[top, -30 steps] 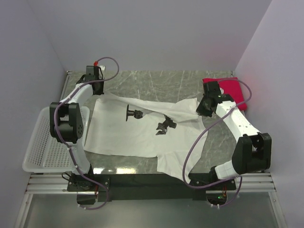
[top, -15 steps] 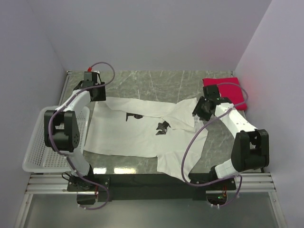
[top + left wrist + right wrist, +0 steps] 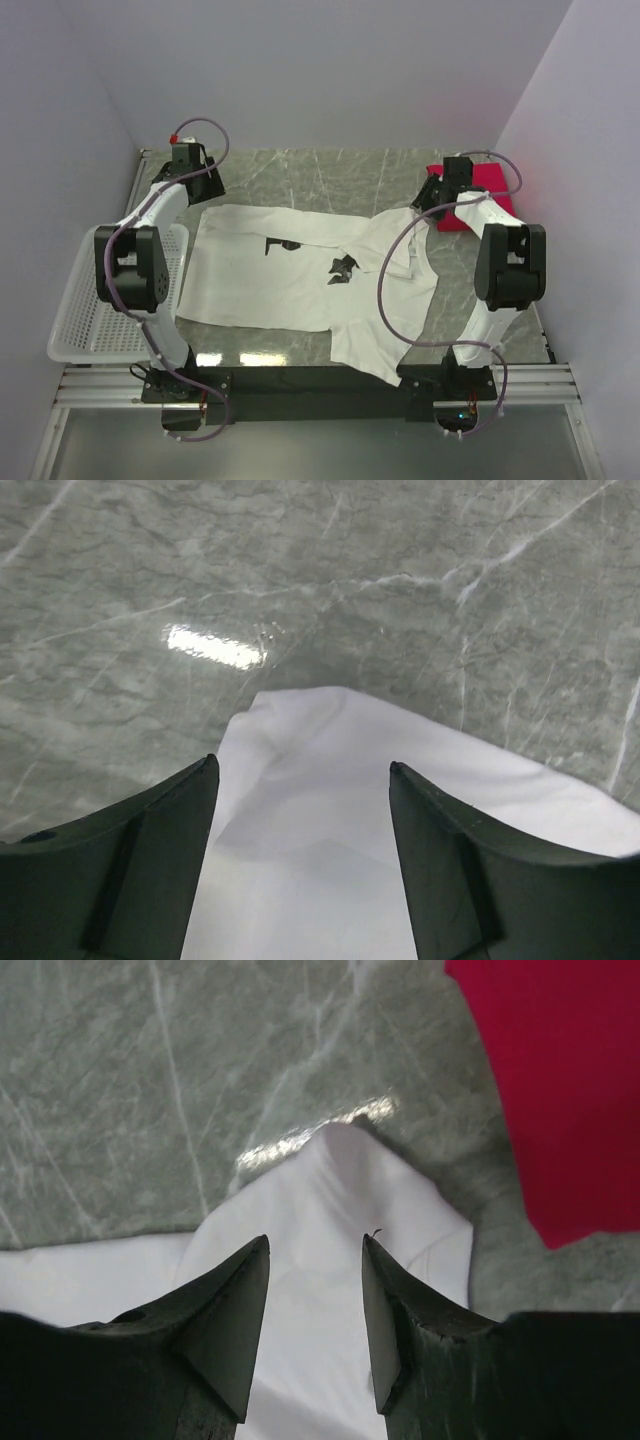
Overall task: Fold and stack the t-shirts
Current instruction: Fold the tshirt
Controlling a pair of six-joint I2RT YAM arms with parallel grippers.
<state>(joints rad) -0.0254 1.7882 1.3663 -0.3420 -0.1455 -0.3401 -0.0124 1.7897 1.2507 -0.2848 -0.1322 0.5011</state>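
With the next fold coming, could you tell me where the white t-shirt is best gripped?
Probably the white t-shirt at its far left corner, pinched at a slant. The cloth lies flat, and that corner is a free point on the table, directly under the open left gripper.

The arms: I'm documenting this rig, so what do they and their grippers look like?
The left arm and right arm have white links, black joint housings and looping purplish cables. The left gripper and right gripper have dark, tapered wedge fingers.
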